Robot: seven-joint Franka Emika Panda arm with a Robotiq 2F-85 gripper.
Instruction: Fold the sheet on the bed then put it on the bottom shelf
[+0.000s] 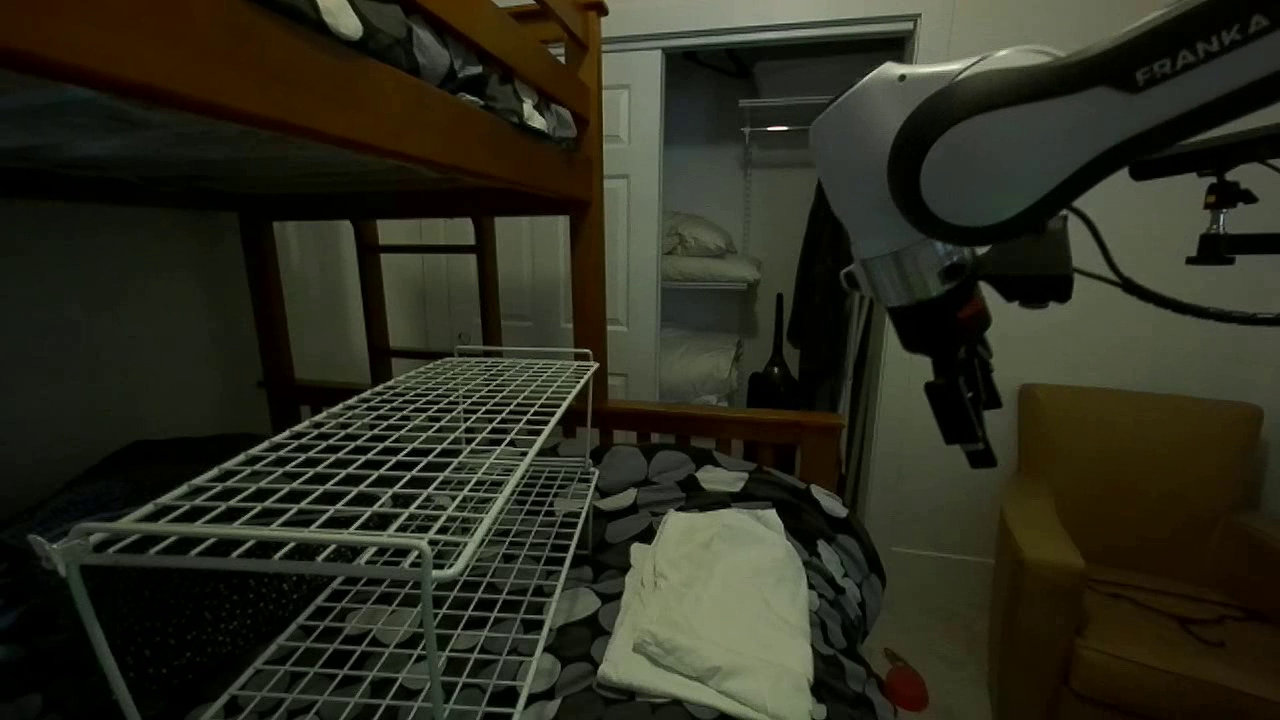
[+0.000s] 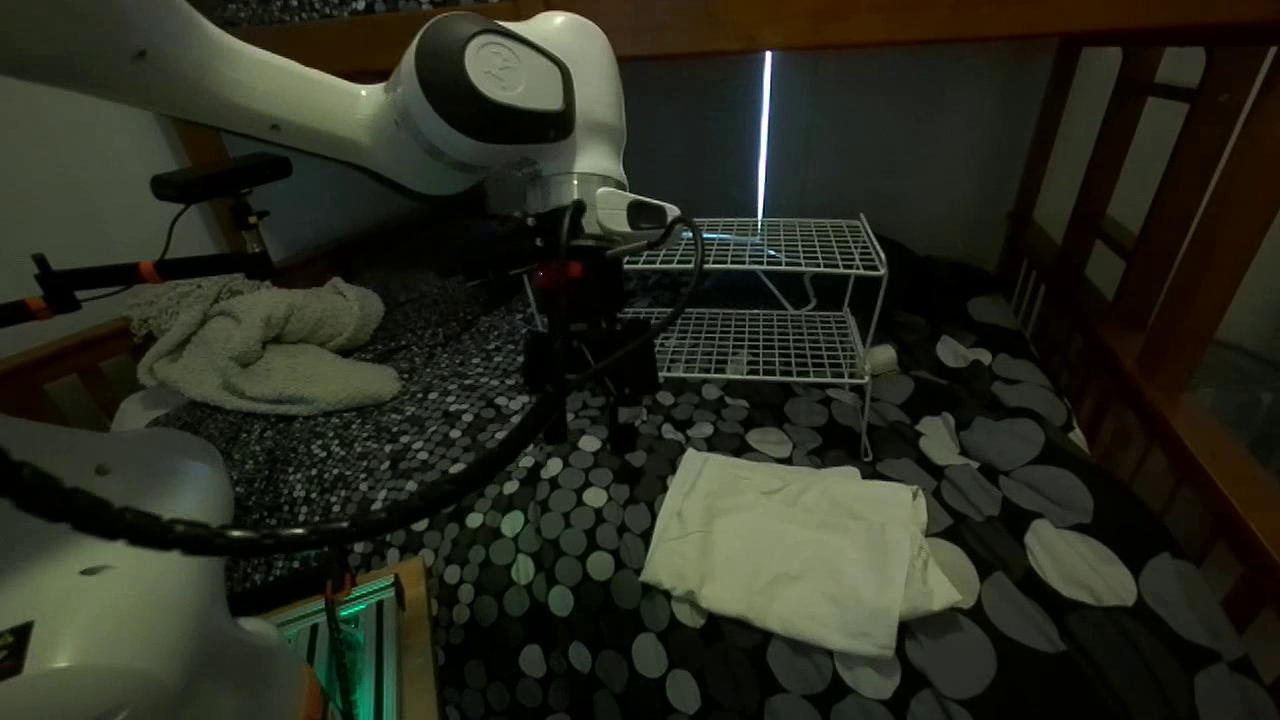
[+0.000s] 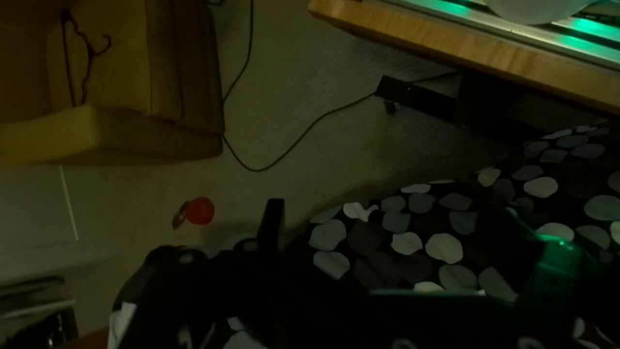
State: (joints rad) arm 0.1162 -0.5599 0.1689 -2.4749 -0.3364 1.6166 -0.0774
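The cream sheet (image 1: pixel 730 600) lies folded in layers on the dotted bed (image 1: pixel 840 540). Its layers are slightly offset at one edge; it also shows in an exterior view (image 2: pixel 790 550). The bottom shelf (image 2: pixel 760 345) of the white wire rack stands just behind the sheet, and in an exterior view (image 1: pixel 510 560) it is beside the sheet. No cloth shows on it. My gripper (image 2: pixel 588 432) is open and empty, pointing down above the bed, apart from the sheet. It also shows in an exterior view (image 1: pixel 970 430). The wrist view shows the bed (image 3: pixel 411 242) but not the sheet.
The rack's top grid (image 1: pixel 400 440) overhangs the bottom shelf. Wooden bunk bed posts (image 1: pixel 588 300) and the upper bunk frame the bed. A fluffy blanket (image 2: pixel 270 345) lies on the bed. A tan armchair (image 1: pixel 1130 500) and a red object (image 1: pixel 905 688) are beyond the bed's edge.
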